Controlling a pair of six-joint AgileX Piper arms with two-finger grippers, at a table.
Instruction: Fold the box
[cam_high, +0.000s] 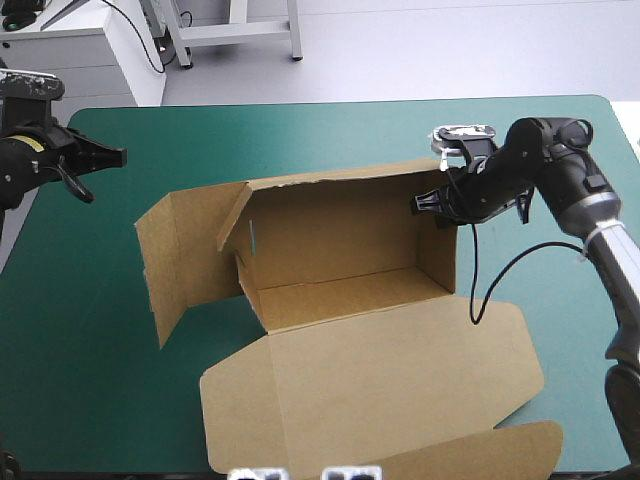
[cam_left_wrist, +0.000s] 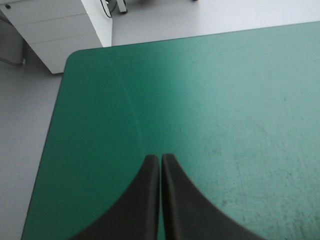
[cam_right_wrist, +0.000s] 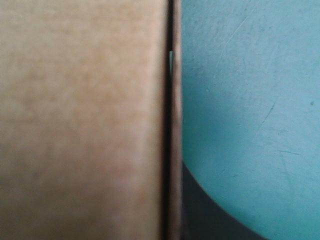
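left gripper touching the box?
No, the left gripper hangs over the teal-green cover near the table's left edge, apart from the box.

In the right wrist view the upright wall of the brown cardboard box (cam_right_wrist: 80, 120) is only a blurred field. It hides 1 of the 2 broad black fingers of the right gripper (cam_high: 425, 203), so only the other finger (cam_right_wrist: 210, 215) shows, against the teal-green table cover (cam_right_wrist: 250, 75) just beside the wall's edge. In the high view that gripper's fingertips are too small and dark to tell apart at the box's right wall, and the near flap of the flat lid (cam_high: 400, 370) is cut off by the picture's bottom edge.
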